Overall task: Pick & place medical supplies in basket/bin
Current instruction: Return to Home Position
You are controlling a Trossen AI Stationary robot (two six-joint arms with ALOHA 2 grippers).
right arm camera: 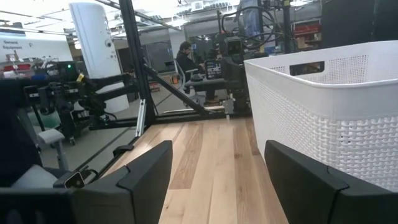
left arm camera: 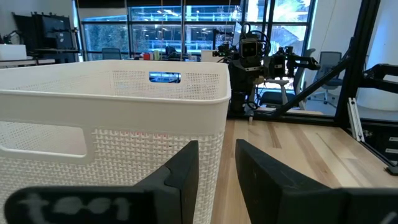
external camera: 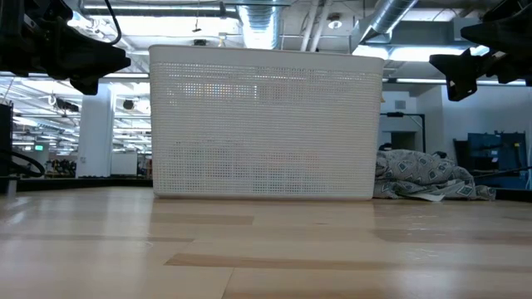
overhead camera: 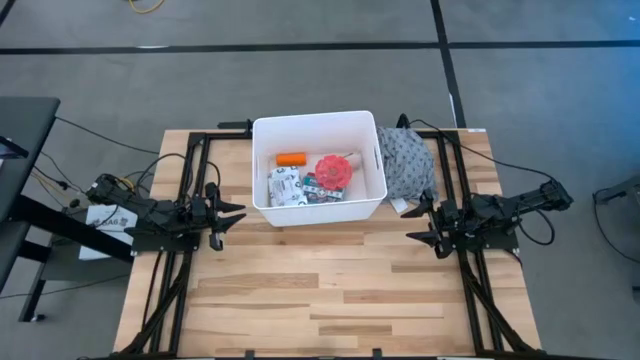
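The white tub [overhead camera: 262, 135] stands at the middle of the table's far half and fills the low view [external camera: 266, 124]. Inside it lie an orange cylinder [overhead camera: 291, 158], a pink ruffled, flower-like object [overhead camera: 333, 170], a white packet with green print [overhead camera: 284, 187] and a green-white box [overhead camera: 322, 190]. My left gripper [overhead camera: 238, 214] hovers open, off the tub's left near corner, with the tub wall [left arm camera: 112, 143] close before it. My right gripper [overhead camera: 412, 222] hovers open, right of the tub's near right corner [right arm camera: 323, 118]. Neither touches anything.
A grey patterned cloth [overhead camera: 408, 163] lies bunched against the tub's right side [external camera: 424, 176], with a small white piece [overhead camera: 400, 205] at its near edge. Bare wooden tabletop [overhead camera: 320, 290] stretches between the arms toward the near edge. Black frame rails [overhead camera: 185, 180] run along both sides.
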